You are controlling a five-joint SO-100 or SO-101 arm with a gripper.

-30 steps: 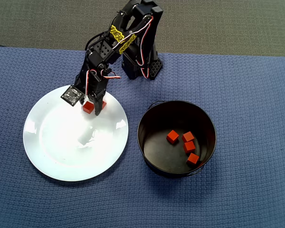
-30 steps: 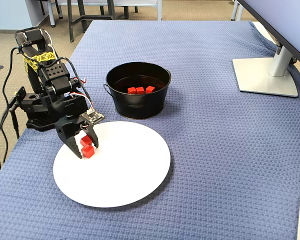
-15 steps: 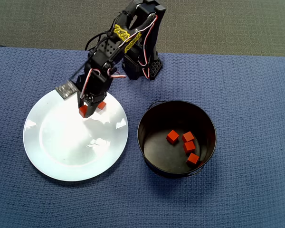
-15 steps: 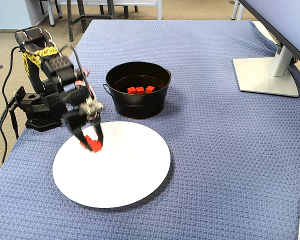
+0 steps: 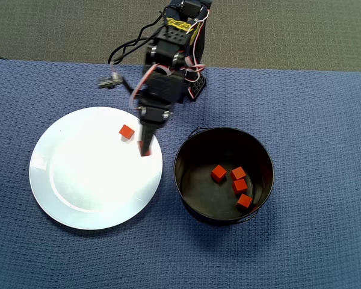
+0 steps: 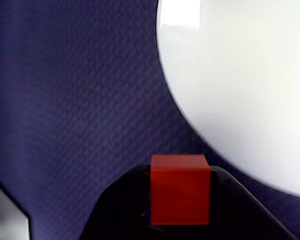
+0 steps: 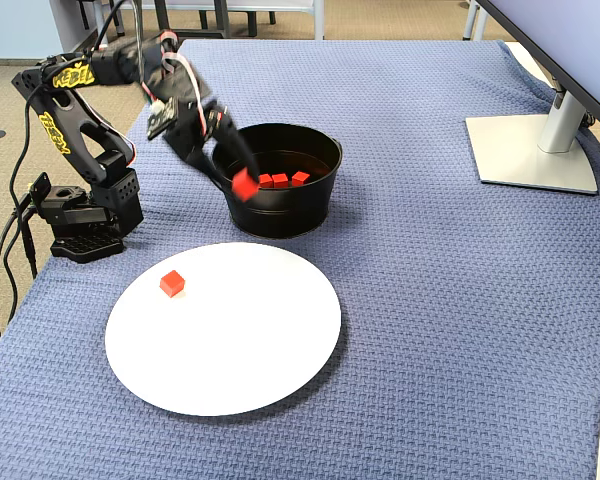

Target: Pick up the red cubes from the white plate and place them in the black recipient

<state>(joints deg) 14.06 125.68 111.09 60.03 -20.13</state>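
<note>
My gripper (image 5: 145,149) is shut on one red cube (image 6: 180,189), held in the air over the right edge of the white plate (image 5: 90,180). In the fixed view the gripper (image 7: 245,184) hangs with the cube (image 7: 245,186) just left of the black recipient (image 7: 280,215). Another red cube (image 5: 127,131) lies alone on the plate's upper part, also visible in the fixed view (image 7: 172,284). Several red cubes (image 5: 234,180) rest on the recipient's floor. The wrist view shows the plate (image 6: 250,75) at upper right above blue cloth.
The arm's base (image 7: 80,215) stands at the table's left edge with a cable hanging off it. A monitor stand (image 7: 530,150) sits at the far right. Blue woven cloth (image 7: 430,300) covers the table.
The gripper has lifted a red cube off the plate's upper part and swung right towards the black recipient. The other cube stays on the plate.
</note>
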